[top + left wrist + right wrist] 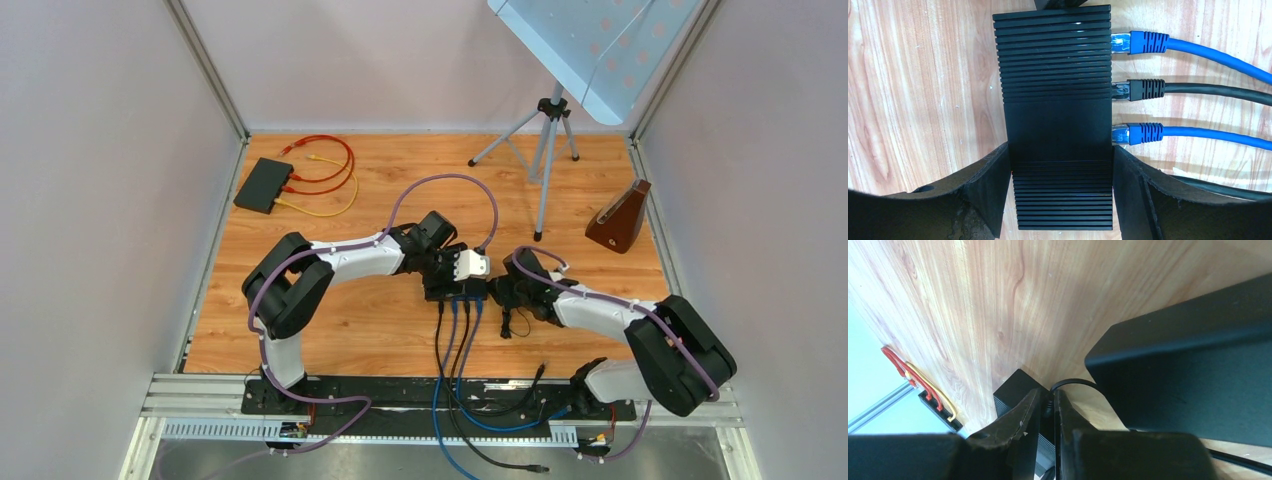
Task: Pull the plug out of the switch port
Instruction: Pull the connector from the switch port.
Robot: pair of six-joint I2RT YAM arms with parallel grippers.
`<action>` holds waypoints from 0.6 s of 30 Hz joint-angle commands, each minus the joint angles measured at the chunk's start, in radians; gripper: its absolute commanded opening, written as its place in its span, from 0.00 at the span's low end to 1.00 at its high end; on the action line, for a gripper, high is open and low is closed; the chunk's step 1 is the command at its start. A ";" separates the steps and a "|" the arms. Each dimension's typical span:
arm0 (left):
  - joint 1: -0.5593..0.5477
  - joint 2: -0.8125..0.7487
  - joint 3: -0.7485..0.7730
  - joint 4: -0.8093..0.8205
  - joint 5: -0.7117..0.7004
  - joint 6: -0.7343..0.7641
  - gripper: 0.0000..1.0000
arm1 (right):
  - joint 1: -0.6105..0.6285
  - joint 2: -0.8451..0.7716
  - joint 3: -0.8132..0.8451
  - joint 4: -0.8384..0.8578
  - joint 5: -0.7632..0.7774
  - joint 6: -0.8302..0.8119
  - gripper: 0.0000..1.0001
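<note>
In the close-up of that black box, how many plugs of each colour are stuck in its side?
Blue plugs: 2
Black plug: 1
Total: 3 showing in the switch; one more black cable has its end hidden.

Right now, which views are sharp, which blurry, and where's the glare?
Left wrist: sharp on the switch, with small glare on its top ribs and the clear plugs. Right wrist: near fingers and the black cable between them are soft; the wood is clearer. Top external: even light, faint shadows.
</note>
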 commanded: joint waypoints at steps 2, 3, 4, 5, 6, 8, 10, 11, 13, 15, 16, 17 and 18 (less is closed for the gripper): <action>-0.013 0.043 -0.026 0.008 0.038 -0.037 0.69 | 0.051 0.017 0.051 -0.142 0.030 0.263 0.22; -0.013 0.044 -0.026 0.009 0.040 -0.038 0.68 | 0.055 0.019 0.062 -0.151 0.033 0.257 0.25; -0.012 0.045 -0.023 0.007 0.041 -0.038 0.68 | 0.059 0.021 0.072 -0.162 0.037 0.252 0.26; -0.013 0.046 -0.022 0.006 0.042 -0.038 0.68 | 0.061 0.025 0.081 -0.172 0.040 0.249 0.26; -0.013 0.048 -0.019 0.004 0.042 -0.037 0.68 | 0.063 0.030 0.086 -0.177 0.043 0.251 0.25; -0.012 0.049 -0.016 0.001 0.043 -0.035 0.67 | 0.065 0.039 0.088 -0.177 0.042 0.255 0.22; -0.012 0.050 -0.014 -0.006 0.042 -0.030 0.67 | 0.069 0.044 0.087 -0.177 0.045 0.257 0.20; -0.012 0.051 -0.012 -0.009 0.043 -0.027 0.67 | 0.071 0.047 0.086 -0.177 0.047 0.260 0.17; -0.012 0.052 -0.012 -0.012 0.041 -0.023 0.66 | 0.072 0.048 0.084 -0.177 0.050 0.259 0.10; -0.013 0.052 -0.011 -0.018 0.038 -0.022 0.66 | 0.071 0.044 0.079 -0.176 0.058 0.257 0.02; -0.013 0.052 -0.011 -0.019 0.037 -0.022 0.65 | 0.071 0.041 0.075 -0.177 0.064 0.257 0.00; -0.013 0.052 -0.011 -0.020 0.038 -0.023 0.65 | 0.072 0.035 0.071 -0.177 0.070 0.259 0.00; -0.013 0.052 -0.012 -0.020 0.037 -0.024 0.65 | 0.072 0.031 0.068 -0.176 0.074 0.258 0.00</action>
